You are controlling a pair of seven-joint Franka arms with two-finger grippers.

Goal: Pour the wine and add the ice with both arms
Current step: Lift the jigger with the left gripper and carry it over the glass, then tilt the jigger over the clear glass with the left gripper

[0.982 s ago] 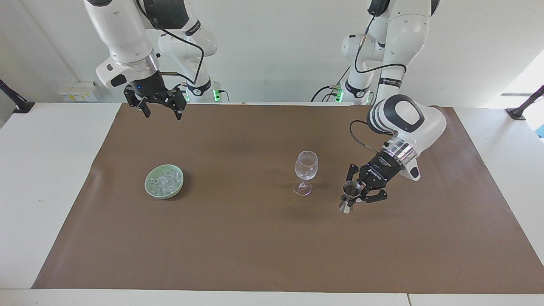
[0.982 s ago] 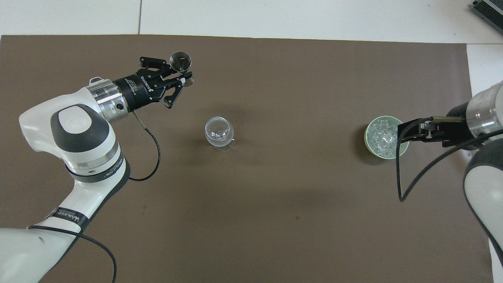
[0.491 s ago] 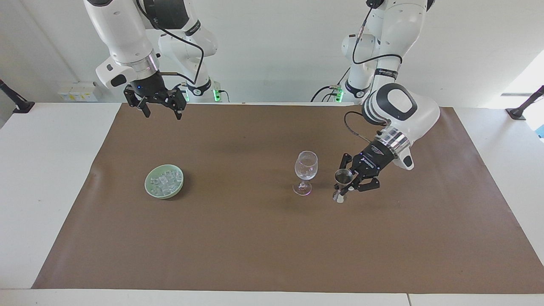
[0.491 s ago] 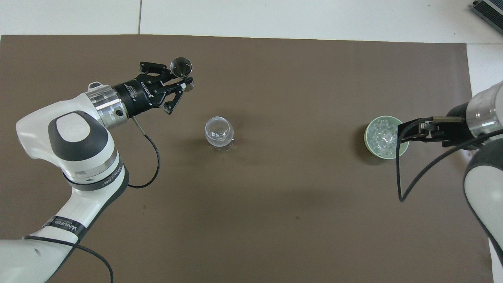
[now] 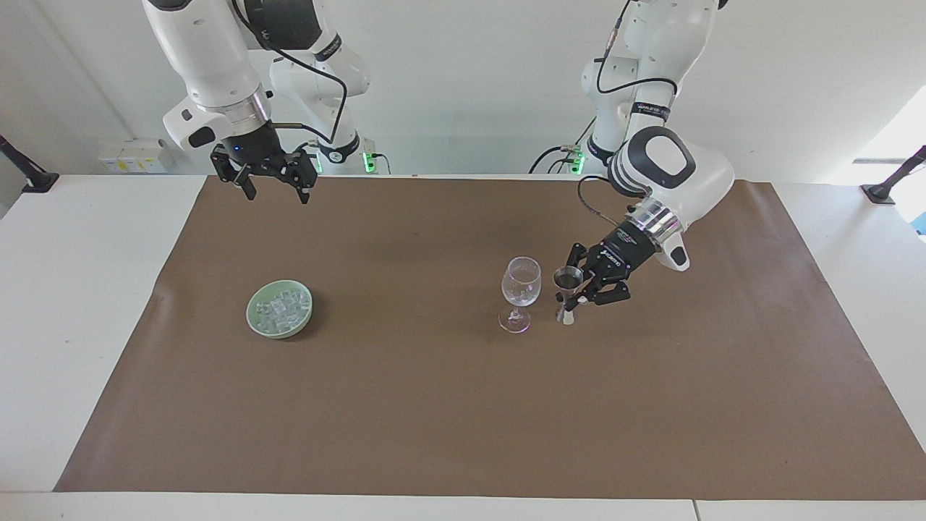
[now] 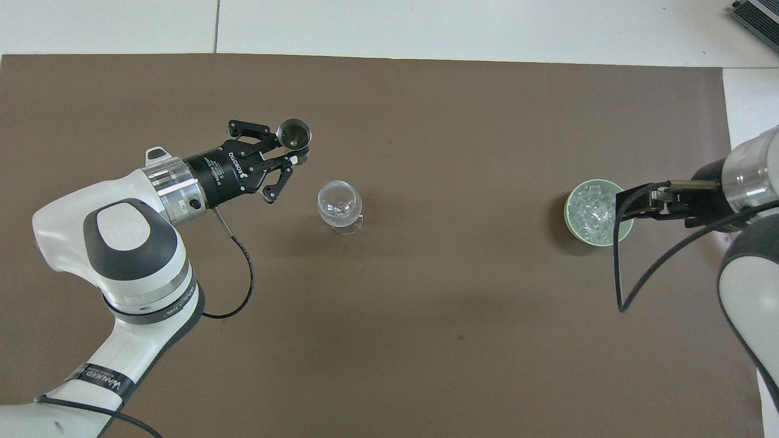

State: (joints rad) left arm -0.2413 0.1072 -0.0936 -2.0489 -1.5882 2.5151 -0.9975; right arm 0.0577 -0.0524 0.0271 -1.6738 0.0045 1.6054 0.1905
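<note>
A clear wine glass stands upright on the brown mat; it also shows in the overhead view. My left gripper is shut on a small metal jigger and holds it upright, close beside the glass on the left arm's side, apart from it. The gripper and jigger also show from above. The ice lies piled in a pale green bowl toward the right arm's end. My right gripper is open and empty, high over the bowl of ice.
The brown mat covers most of the white table. In the overhead view the right gripper overlaps the rim of the green bowl of ice, but it is raised well above it.
My left gripper has carried the jigger toward the wine glass, from well apart to close beside it. The right arm has not moved.
</note>
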